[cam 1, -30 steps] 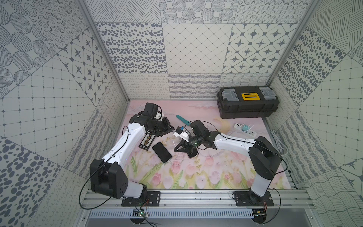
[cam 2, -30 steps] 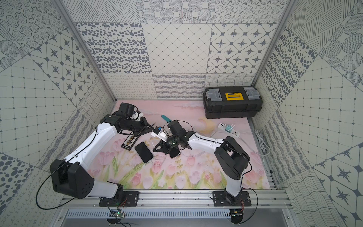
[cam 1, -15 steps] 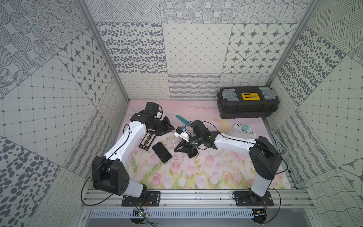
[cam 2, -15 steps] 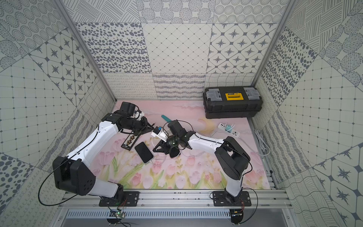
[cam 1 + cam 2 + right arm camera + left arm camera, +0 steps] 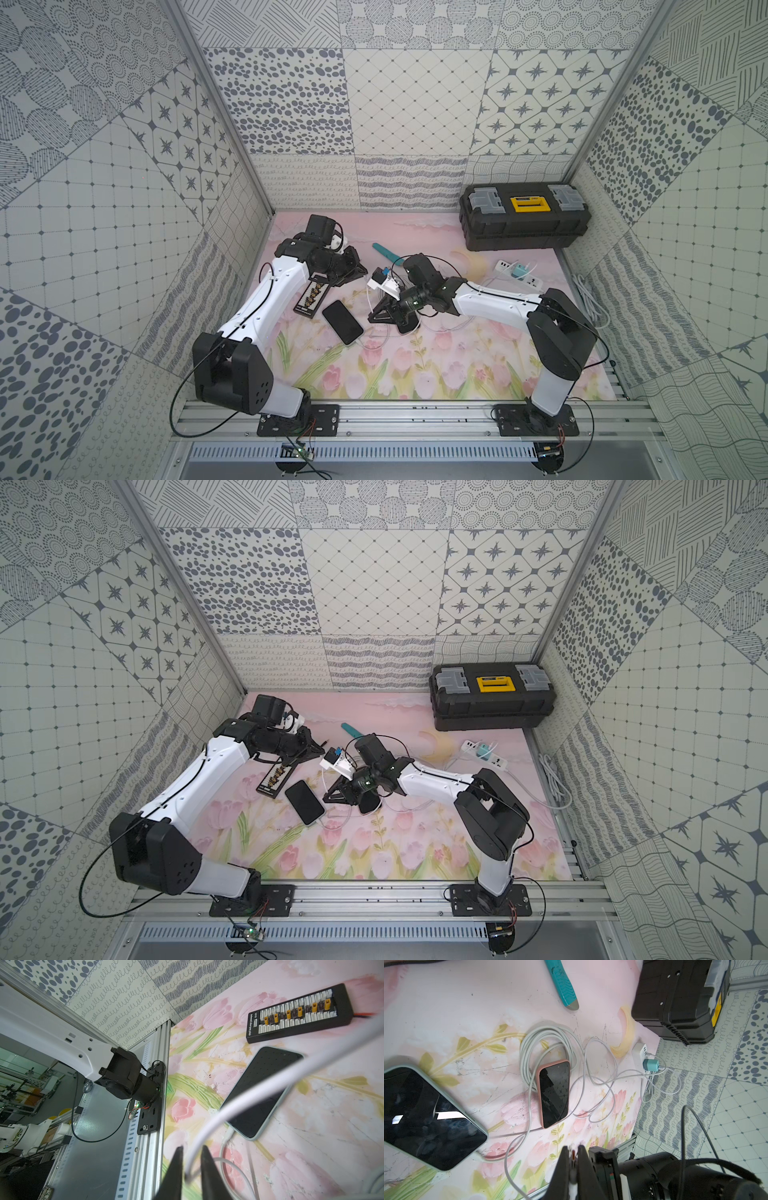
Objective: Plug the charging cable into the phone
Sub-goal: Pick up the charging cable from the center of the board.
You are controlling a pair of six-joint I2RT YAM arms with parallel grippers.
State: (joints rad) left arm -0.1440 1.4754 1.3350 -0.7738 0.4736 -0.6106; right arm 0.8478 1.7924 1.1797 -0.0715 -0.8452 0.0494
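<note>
A phone [image 5: 342, 322] in a pale green case lies face up on the flowered mat, in both top views [image 5: 304, 802]. The white charging cable's plug [image 5: 228, 1132] sits in the phone's [image 5: 259, 1093] near end. My right gripper [image 5: 191, 1150] hovers just right of that end [image 5: 372, 318], open, with a blurred stretch of the white cable [image 5: 270, 1082] running loose between its jaws. My left gripper [image 5: 573, 1148] is shut with only a thin slit between its jaws. It sits behind the phone [image 5: 425, 1118], above a black connector board [image 5: 309, 297].
A second phone in a pink case [image 5: 554, 1093] lies among coils of white cable. A black toolbox [image 5: 523, 222] stands at the back right. A white power strip [image 5: 534, 283] with a teal charger lies before it. A teal-handled tool [image 5: 384, 251] lies mid-back.
My right gripper's jaws have parted around the cable, having been shut on it. The left arm has shifted only slightly. The phone has not moved.
</note>
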